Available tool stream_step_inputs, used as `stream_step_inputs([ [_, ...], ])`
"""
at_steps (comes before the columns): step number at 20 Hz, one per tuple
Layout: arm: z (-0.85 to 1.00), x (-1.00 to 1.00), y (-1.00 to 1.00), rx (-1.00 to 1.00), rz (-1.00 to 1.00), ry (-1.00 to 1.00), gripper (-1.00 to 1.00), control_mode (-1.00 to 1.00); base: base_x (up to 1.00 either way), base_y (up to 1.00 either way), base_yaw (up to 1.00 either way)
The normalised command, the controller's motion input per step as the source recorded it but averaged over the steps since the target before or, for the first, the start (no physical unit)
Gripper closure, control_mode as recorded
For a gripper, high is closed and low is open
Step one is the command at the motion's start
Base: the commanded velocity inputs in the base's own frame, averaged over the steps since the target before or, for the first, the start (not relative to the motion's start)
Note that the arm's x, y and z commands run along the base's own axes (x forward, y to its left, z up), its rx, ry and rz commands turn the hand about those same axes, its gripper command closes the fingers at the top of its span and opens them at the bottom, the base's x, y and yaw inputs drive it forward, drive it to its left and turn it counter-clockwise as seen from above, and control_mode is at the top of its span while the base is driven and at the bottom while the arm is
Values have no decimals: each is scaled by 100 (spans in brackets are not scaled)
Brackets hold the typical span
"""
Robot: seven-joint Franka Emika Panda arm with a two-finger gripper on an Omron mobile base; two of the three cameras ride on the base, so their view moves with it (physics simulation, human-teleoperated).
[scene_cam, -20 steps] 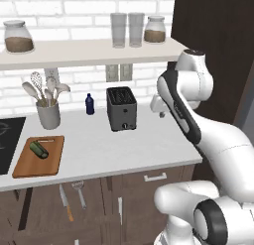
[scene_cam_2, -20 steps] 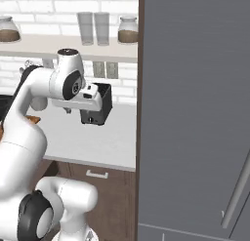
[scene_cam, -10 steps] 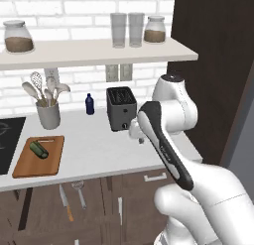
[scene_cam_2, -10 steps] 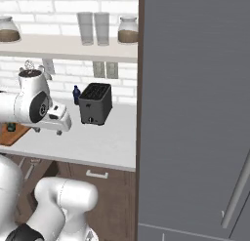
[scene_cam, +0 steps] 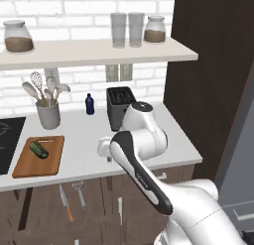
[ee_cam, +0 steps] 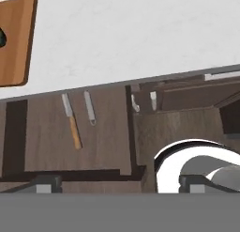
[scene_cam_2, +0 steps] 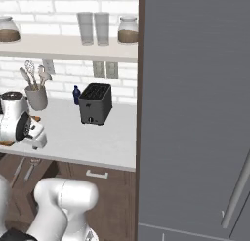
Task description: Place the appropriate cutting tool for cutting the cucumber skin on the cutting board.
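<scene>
The cutting tool, a slim all-grey peeler (ee_cam: 89,106), lies in an open drawer (ee_cam: 47,146) below the counter, beside an orange-handled knife (ee_cam: 71,120); both also appear as peeler (scene_cam: 79,192) and knife (scene_cam: 65,203). The orange-brown cutting board (scene_cam: 25,164) lies on the counter at the left, with the dark green cucumber (scene_cam: 38,149) on it. My gripper (scene_cam: 106,154) hangs over the counter's front edge, right of the board and above the drawer. Its tips (ee_cam: 47,183) stand wide apart, open, with nothing between them.
A black toaster (scene_cam: 120,106), a small blue bottle (scene_cam: 90,103) and a grey utensil holder (scene_cam: 48,114) stand at the back of the counter. A shelf (scene_cam: 99,50) with jars and glasses hangs above. A dark tall cabinet (scene_cam: 208,80) closes off the right.
The arm has swung left and down from beside the toaster to the counter's front edge over the open drawer. Nothing else has moved.
</scene>
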Motion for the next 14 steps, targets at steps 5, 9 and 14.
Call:
stream_step_inputs([
  [5,-50,-21,100,2,-10,1,-100,-100,0,0,0],
  [9,-46,-9,82,-7,-2,-1,-100,-100,0,0,0],
  [14,-53,-6,32,-3,-1,-1,-100,-100,0,0,0],
])
